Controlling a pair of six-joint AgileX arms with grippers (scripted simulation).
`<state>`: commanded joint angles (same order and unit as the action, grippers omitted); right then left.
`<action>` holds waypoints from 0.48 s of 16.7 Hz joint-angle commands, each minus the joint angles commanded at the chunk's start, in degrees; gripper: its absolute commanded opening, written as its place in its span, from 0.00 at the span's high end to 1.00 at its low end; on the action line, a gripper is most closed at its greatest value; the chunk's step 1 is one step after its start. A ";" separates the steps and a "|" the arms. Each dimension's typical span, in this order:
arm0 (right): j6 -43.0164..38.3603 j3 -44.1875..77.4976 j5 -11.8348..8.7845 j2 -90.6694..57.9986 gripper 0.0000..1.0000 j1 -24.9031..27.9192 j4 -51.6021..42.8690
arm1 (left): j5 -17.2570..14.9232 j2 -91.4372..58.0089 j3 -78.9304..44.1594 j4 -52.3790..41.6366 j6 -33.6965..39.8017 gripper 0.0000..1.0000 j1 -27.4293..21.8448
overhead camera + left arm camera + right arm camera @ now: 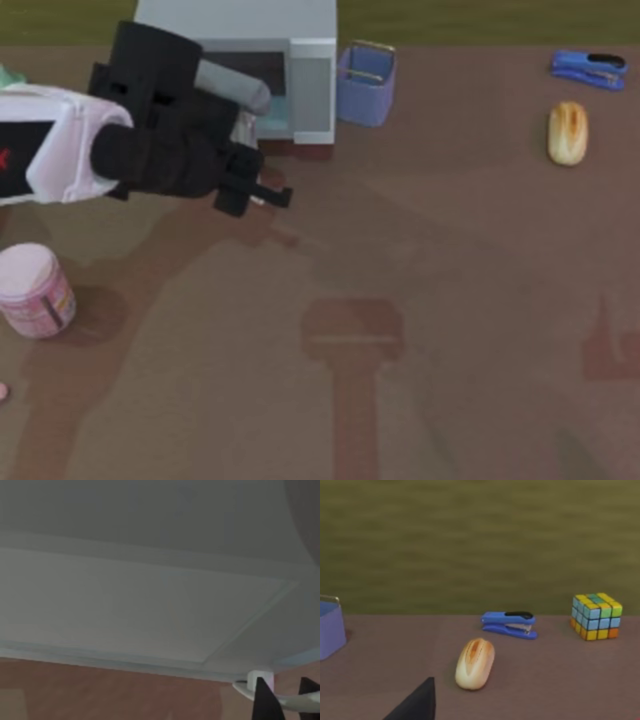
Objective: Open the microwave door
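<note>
**Left arm at the microwave front, door partly swung out**

At the counter's (pixel 420 330) far left, a pink jar (pixel 35 290) is seen standing about midway between back and front. Above it, the left arm is stretched across toward the microwave (pixel 270 25), which sits at the back of the counter, left of centre. The left gripper (pixel 268 193) is placed just in front of the microwave's lower front edge; whether its jaws are spread or pressed together cannot be told. In the left wrist view, the microwave door (pixel 140 615) fills most of the frame as a pale framed panel, and 2 dark fingertips (pixel 264 700) are seen beside a small white part at its lower edge. Just right of the microwave, a blue-purple bin (pixel 367 85) is set. Further right lie a bread roll (pixel 567 133) and a blue stapler (pixel 588 68). A colourful cube (pixel 596 616) is shown in the right wrist view only.
</note>
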<state>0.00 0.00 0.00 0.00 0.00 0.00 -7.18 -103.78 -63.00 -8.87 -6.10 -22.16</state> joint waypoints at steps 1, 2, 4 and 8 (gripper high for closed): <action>0.00 0.00 0.00 0.00 0.00 0.00 0.00 | 0.00 0.00 0.00 0.00 0.00 1.00 0.00; 0.00 0.00 0.00 0.00 0.00 0.00 0.00 | 0.00 0.00 0.00 0.00 0.00 1.00 0.00; 0.00 0.00 0.00 0.00 0.00 0.00 0.00 | 0.00 0.00 0.00 0.00 0.00 1.00 0.00; 0.00 0.00 0.00 0.00 0.00 0.00 0.00 | -1.27 0.24 0.49 -0.26 -0.94 1.00 0.15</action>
<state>0.00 0.00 0.00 0.00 0.00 0.00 -8.45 -103.54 -62.51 -9.13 -7.04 -22.00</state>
